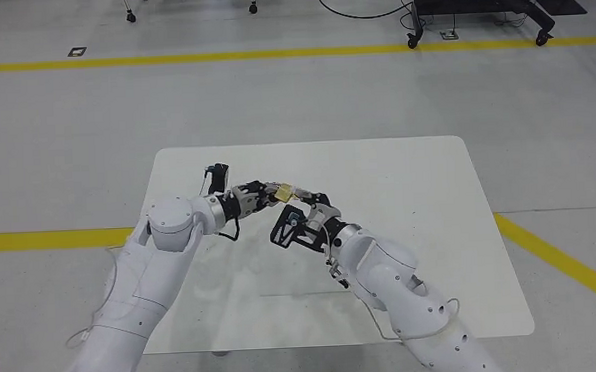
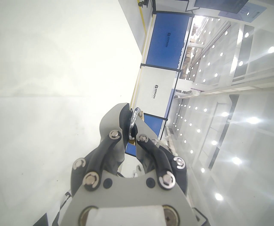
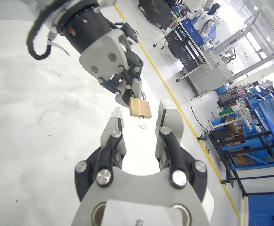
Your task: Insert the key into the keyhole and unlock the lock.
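Over the white table [image 1: 418, 181] your left gripper [image 1: 268, 193] is clamped on the shackle, hanging the brass lock [image 3: 138, 107] in the air. Your right gripper [image 3: 141, 111] closes in half open and empty from the side. I'd judge you're at regrasping: pinch the small key [image 3: 143, 125] under the keyhole squarely, then turn. I cannot tell whether it's seated

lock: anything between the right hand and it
Nothing visible does. The open right hand faces the lock with only bare space between them; the lock hangs by its shackle from the shut left hand.
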